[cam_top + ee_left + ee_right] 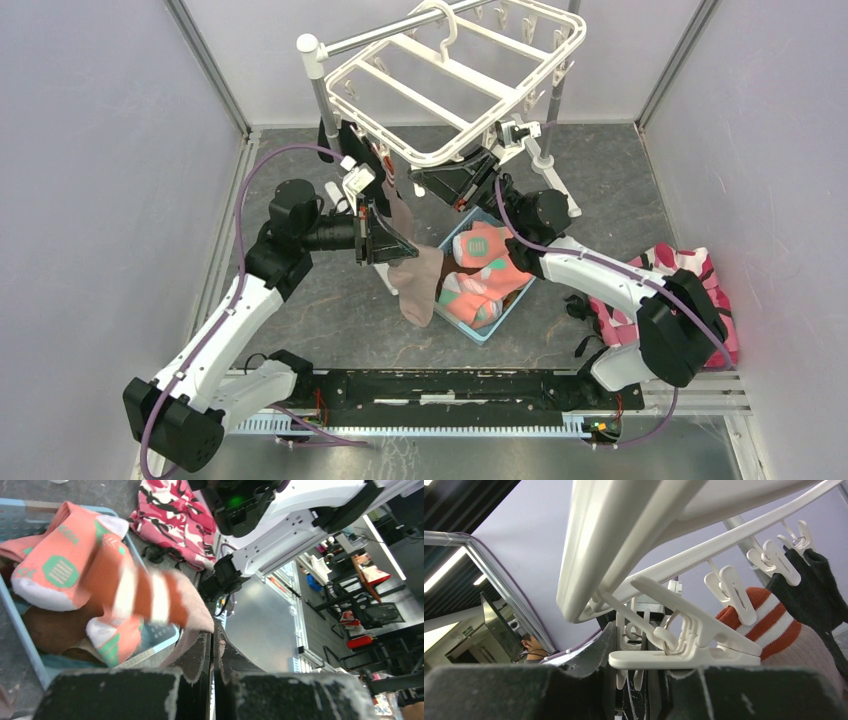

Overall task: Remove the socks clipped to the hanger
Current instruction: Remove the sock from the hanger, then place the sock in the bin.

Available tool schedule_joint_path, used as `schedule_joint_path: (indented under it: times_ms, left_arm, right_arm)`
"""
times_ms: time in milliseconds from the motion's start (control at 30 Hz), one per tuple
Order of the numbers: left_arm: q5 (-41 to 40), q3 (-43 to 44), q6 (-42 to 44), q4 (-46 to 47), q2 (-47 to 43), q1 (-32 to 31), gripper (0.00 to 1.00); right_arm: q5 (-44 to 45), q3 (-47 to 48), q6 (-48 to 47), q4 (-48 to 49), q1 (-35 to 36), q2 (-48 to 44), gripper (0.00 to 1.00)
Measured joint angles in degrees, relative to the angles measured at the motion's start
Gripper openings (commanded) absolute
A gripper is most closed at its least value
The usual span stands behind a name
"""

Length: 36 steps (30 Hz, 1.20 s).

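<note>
The white hanger [450, 70] hangs from the pole at the back. A taupe sock [420, 280] with red-white bands is still clipped to its near left edge and drapes down. My left gripper [395, 243] is shut on this sock partway down; in the left wrist view the cloth [192, 612] is pinched between the closed jaws [214, 630]. My right gripper [462, 185] sits under the hanger's near edge with its jaws [636, 650] closed on a dangling white clip [629, 630]. In that view another clip [736, 592] holds the banded sock [774, 630], beside a black sock [809, 585].
A light blue basket [480, 335] under the hanger holds coral pink socks [480, 270] and brown ones. A pink camouflage cloth heap [700, 290] lies at the right. The grey pole stand [320, 90] carries the hanger. Walls close in on both sides.
</note>
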Motion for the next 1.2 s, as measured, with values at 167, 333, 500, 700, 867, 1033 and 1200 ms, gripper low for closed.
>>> schedule_joint_path:
  times_ms: [167,333,500,700,867,1033,1200]
  left_arm:
    - [-0.7,0.4,3.7,-2.8,2.0,-1.7,0.02]
    - [-1.9,3.0,5.7,-3.6,5.9,-4.0,0.02]
    - [-2.2,5.2,5.8,-3.4,6.7,-4.4,0.02]
    - [-2.4,6.3,5.7,-2.5,5.9,-4.4,0.02]
    - [-2.5,6.3,5.7,-1.6,5.7,-4.4,0.02]
    - [-3.0,6.4,5.6,-0.5,5.6,-4.4,0.09]
    - [-3.4,6.5,5.7,-1.4,5.4,-4.4,0.88]
  right_arm:
    - [-0.7,0.0,-2.6,-5.9,-1.0,-2.3,0.54]
    - [-1.8,-0.1,-7.3,-14.4,-1.4,-6.0,0.90]
    - [-4.5,-4.0,-14.6,-22.4,-1.4,-13.2,0.96]
    - [-9.4,-13.1,-23.2,-30.1,-1.3,-21.8,0.89]
    - [-11.5,-17.7,-26.6,-34.2,-0.7,-23.5,0.53]
    - [-12.5,-18.1,-27.4,-35.4,-0.1,-23.3,0.00]
    - [-10.5,-17.7,-30.1,-41.2,0.0,-24.0,0.00]
